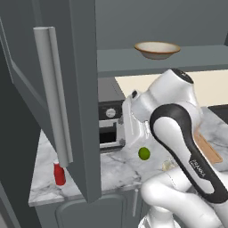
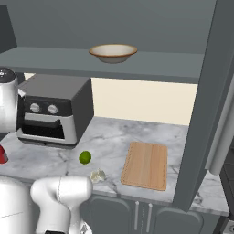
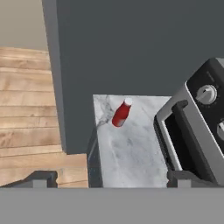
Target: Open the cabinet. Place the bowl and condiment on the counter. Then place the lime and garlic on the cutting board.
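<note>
The cabinet stands open, its left door [image 1: 75, 89] swung out toward me. Inside, the beige bowl [image 1: 156, 49] [image 2: 113, 52] rests on the cabinet shelf. The red condiment bottle [image 1: 59, 173] [image 3: 122, 112] stands on the marble counter [image 3: 127, 144] near its left end, just behind the door's edge. My gripper [image 3: 111, 180] hovers above and short of the bottle, open, with nothing between its fingertips [image 3: 41, 179]. The lime [image 2: 85, 157] [image 1: 144, 153] and the garlic [image 2: 97, 175] lie on the counter left of the wooden cutting board [image 2: 145, 165].
A dark toaster oven [image 2: 55, 109] [image 3: 197, 127] sits on the counter to the right of the bottle. The right cabinet door [image 2: 205, 114] hangs open over the counter's right end. Wooden floor [image 3: 26, 109] lies beyond the counter's left edge.
</note>
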### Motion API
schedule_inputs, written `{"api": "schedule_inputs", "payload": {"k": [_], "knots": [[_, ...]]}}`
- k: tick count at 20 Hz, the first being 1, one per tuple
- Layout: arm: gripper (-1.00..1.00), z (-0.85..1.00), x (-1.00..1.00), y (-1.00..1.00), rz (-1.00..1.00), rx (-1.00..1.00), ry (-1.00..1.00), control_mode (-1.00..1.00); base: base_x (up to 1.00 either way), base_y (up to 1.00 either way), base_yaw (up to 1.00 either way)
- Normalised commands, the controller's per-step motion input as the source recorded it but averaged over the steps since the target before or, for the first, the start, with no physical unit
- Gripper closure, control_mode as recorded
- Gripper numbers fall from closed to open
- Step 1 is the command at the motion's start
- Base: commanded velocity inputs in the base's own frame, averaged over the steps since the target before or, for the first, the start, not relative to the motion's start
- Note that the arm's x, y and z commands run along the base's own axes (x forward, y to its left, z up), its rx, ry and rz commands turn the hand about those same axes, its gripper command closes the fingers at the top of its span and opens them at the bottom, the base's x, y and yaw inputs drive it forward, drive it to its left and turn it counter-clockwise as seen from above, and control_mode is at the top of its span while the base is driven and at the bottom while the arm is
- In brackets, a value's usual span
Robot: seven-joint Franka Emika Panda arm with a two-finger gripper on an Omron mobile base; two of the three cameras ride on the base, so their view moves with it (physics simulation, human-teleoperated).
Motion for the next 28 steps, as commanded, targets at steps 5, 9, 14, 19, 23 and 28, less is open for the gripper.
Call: {"api": "schedule_inputs", "payload": {"k": [5,9,14,19,23,28], "knots": [[-1.0,0.28,0.0,-0.65,0.0,-0.19,0.02,-1.0,0.0,0.0,0.0],[-1.0,0.0,-0.08,-0.03,0.01,-0.05,0.07,-1.0,0.0,0.0,0.0],[-1.0,0.44,-0.19,-0.2,0.02,-0.08,-0.25,-1.0,0.0,0.0,0.0],[-1.0,0.58,-0.1,-0.58,0.02,-0.11,-0.27,-1.0,0.0,0.0,0.0],[-1.0,0.52,0.13,-0.7,0.0,-0.12,-0.2,-1.0,0.0,0.0,0.0],[-1.0,0.26,0.51,-0.5,0.0,-0.13,-0.15,-1.0,0.0,0.0,0.0]]}}
